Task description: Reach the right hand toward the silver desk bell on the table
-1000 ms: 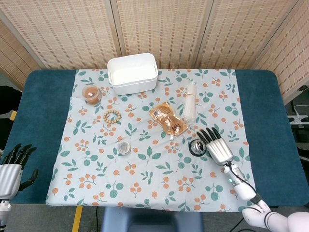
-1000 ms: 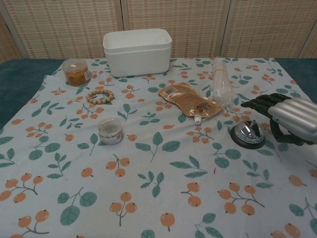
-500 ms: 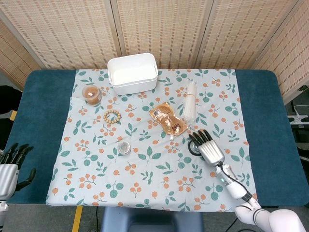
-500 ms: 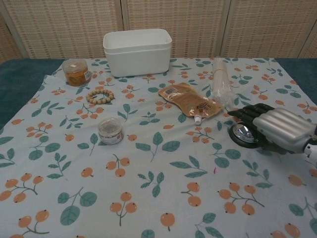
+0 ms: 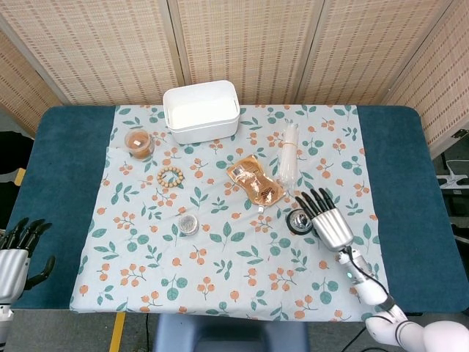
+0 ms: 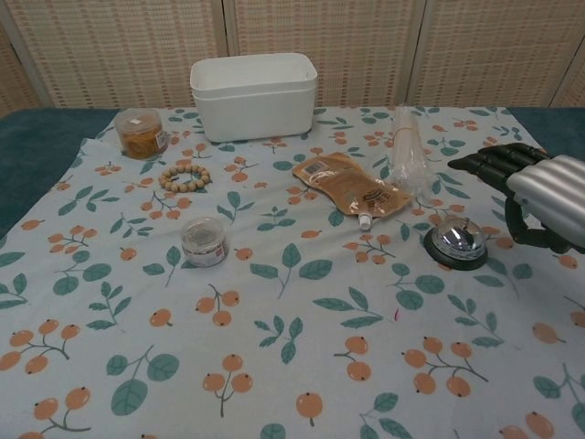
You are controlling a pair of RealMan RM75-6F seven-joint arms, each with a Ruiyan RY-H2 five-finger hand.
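Note:
The silver desk bell (image 5: 297,220) (image 6: 455,243) sits on its black base on the floral cloth, right of centre. My right hand (image 5: 327,219) (image 6: 535,195) hovers just right of it and above it, fingers stretched out and apart, holding nothing. In the chest view the hand is clear of the bell, whose whole dome shows. My left hand (image 5: 16,253) is held above the table's near left edge with its fingers spread and nothing in it; the chest view does not show it.
A white tub (image 5: 201,110) stands at the back. An orange pouch (image 5: 253,180) and a clear plastic bag (image 5: 289,155) lie just behind the bell. A small round tin (image 5: 188,224), a bead bracelet (image 5: 171,176) and an orange jar (image 5: 138,142) are on the left.
My right hand was over the bell half a second ago; it has since risen and drawn back to the right, uncovering the dome. The left hand has barely moved.

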